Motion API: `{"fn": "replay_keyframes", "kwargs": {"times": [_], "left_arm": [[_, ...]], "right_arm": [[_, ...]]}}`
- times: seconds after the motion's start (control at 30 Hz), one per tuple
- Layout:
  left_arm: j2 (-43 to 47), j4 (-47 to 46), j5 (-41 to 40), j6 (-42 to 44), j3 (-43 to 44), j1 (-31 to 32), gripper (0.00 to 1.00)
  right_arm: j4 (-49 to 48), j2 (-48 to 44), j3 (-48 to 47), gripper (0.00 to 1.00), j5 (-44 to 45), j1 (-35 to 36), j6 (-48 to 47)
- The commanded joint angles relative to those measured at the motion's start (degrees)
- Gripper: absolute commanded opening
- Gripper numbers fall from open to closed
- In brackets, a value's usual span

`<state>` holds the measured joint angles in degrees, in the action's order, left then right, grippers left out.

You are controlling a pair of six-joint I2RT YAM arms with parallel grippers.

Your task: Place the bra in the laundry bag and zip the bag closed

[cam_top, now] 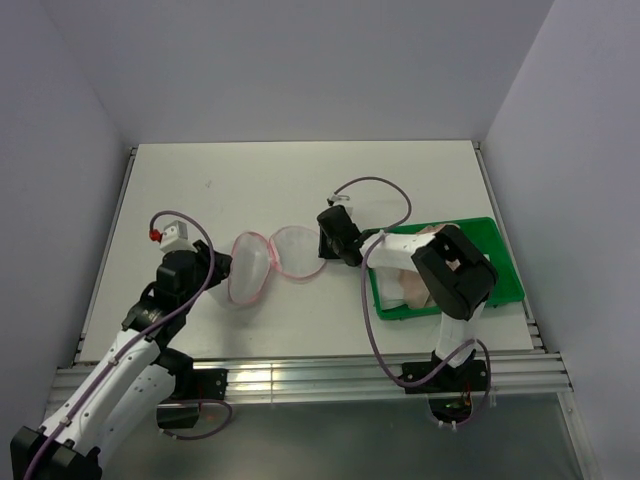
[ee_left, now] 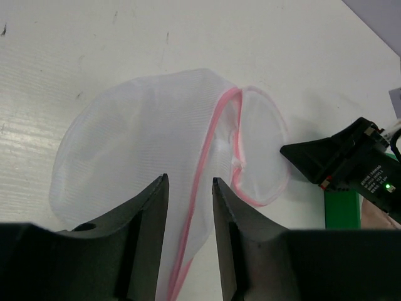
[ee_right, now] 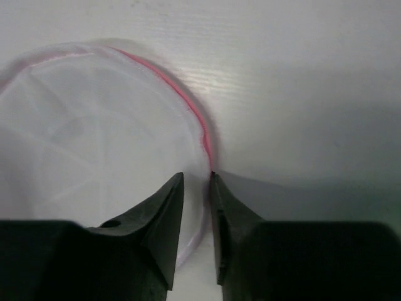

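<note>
1. Lying open on the white bench point(cam_top: 300, 170), the round white mesh laundry bag with pink trim point(cam_top: 270, 258) looks light and floppy; its stiffer pink rim point(ee_left: 210, 135) seems the best hold.
2. Soft pale peach bra point(cam_top: 408, 285) rests in the green plastic tray point(cam_top: 500, 262).
3. Left hand point(ee_left: 190, 207) hovers over the near half, slightly parted, gripping nothing; right hand point(ee_right: 196, 213) nearly closed at the rim, contact unclear.

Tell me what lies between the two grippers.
The open laundry bag spans the gap: the left gripper is at its left half, the right gripper at its right half's rim. The top view shows it; nothing else lies between.
</note>
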<state>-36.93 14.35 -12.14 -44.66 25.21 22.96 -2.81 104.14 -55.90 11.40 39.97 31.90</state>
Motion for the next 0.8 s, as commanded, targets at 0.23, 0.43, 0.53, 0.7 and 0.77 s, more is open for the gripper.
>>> {"fn": "replay_keyframes", "kwargs": {"times": [0.23, 0.43, 0.53, 0.7, 0.77], "left_arm": [[-9.56, -7.05, -2.26, -0.6, 0.71, 0.24, 0.31], [-16.59, -12.14, -14.39, 0.72, 5.98, 0.07, 0.0], [-21.68, -13.56, -16.16, 2.56, 11.33, -0.81, 0.0], [-27.76, -13.82, -15.37, 6.6, 16.8, -1.25, 0.03], [-28.2, -13.82, -14.49, 6.87, 16.45, -1.78, 0.08]], "right_arm": [[-5.36, 8.09, -12.46, 0.07, -3.85, -0.06, 2.29], [-6.43, 10.29, -18.44, 0.15, -4.89, -2.16, 2.11], [-3.1, 8.63, -20.39, 0.48, -6.74, -2.87, 0.45], [0.96, -5.67, -13.82, 0.72, -3.85, -3.84, -2.98], [1.66, -11.3, -7.14, 0.69, -0.34, -4.8, -3.33]]}}
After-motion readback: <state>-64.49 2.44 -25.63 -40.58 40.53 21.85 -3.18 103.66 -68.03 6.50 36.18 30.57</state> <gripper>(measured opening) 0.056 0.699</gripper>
